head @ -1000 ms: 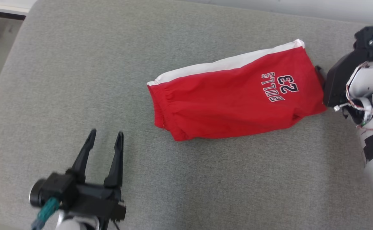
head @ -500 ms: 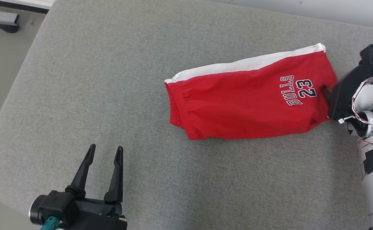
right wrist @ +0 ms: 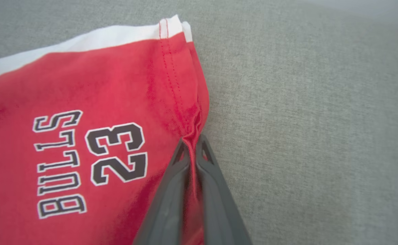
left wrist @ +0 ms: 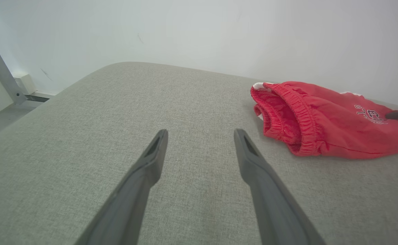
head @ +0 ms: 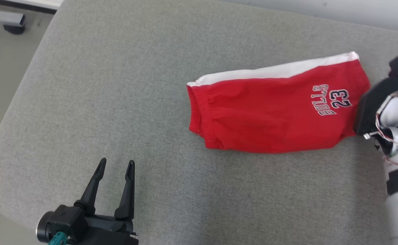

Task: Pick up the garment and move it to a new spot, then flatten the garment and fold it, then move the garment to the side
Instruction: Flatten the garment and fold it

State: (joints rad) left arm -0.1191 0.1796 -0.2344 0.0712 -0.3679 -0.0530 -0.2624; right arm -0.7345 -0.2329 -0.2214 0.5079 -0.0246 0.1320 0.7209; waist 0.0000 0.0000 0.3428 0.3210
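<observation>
The red shorts [head: 273, 109] are lying flat at the right of the grey surface [head: 117, 85]. The right pincer [right wrist: 193, 143] is clamping their bunched leg hem [right wrist: 192, 124], presumably for lifting; layers caught cannot be told. The left pincer [head: 116, 162] is hovering spread and empty, well apart.

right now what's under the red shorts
The red shorts lie on the grey cushion, which shows around them. Whatever is directly beneath is covered by the cloth. The right gripper is shut on their hem edge.
</observation>
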